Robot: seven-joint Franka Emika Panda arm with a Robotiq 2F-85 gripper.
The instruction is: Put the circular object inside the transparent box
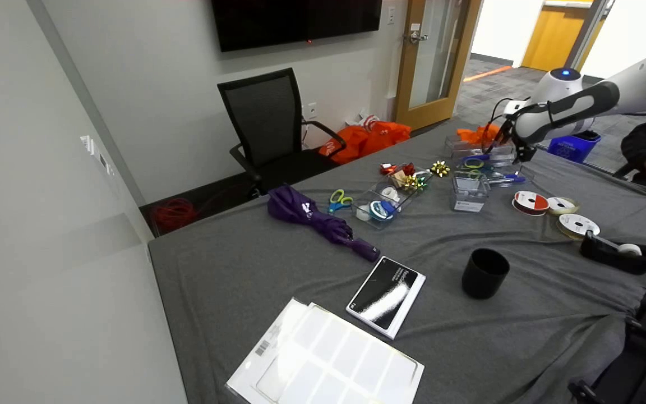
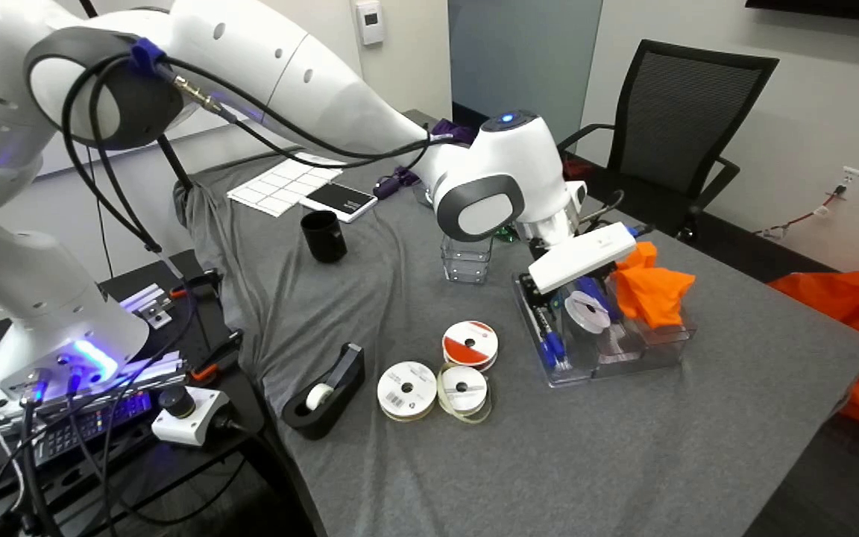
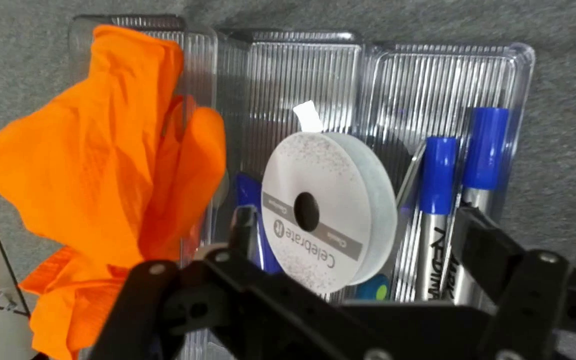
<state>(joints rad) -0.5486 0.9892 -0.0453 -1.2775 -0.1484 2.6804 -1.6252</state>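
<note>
1. One white ribbon spool (image 3: 313,215), tilted, inside a clear tray (image 3: 308,65); in the wrist view, mainly over the middle compartment, printed face toward the camera, lettering upside down. Cannot tell exactly where resting.
2. Above the tray, claw (image 3: 358,227) spread wide, with fingers (image 3: 244,230) to either side of the spool and gaps showing between.
3. Two blue-capped markers (image 3: 434,215) side by side in the compartment to the right in that view, one partly behind a fingertip; to the left, a crumpled orange bundle (image 3: 108,145) across the edge of the tray.
4. Near the tray in both exterior views, clear box (image 1: 470,191) standing upright on the gray surface (image 1: 233,292), pale label (image 1: 469,206) low on the front.
5. Close by, three more ribbon spools (image 2: 407,388) lying flat together, one with a red-and-white face; near those, a black tape dispenser (image 2: 325,403) with a white roll (image 2: 318,396).
6. Well apart from the tray, a black cup (image 1: 485,275), upright. Farther along, white sheets (image 1: 345,365), and a flat black-and-white package (image 1: 386,294) just beside the handle of a folded purple umbrella (image 1: 323,221).
7. Near that umbrella, scissors (image 1: 338,201) with yellow-green handles and a second clear tray (image 1: 369,222) holding tape rolls (image 1: 382,209); gift bows (image 1: 414,183) near its far end.
8. Robot arm (image 2: 370,112) reaching in over the surface; behind, an office chair (image 1: 267,123).
</note>
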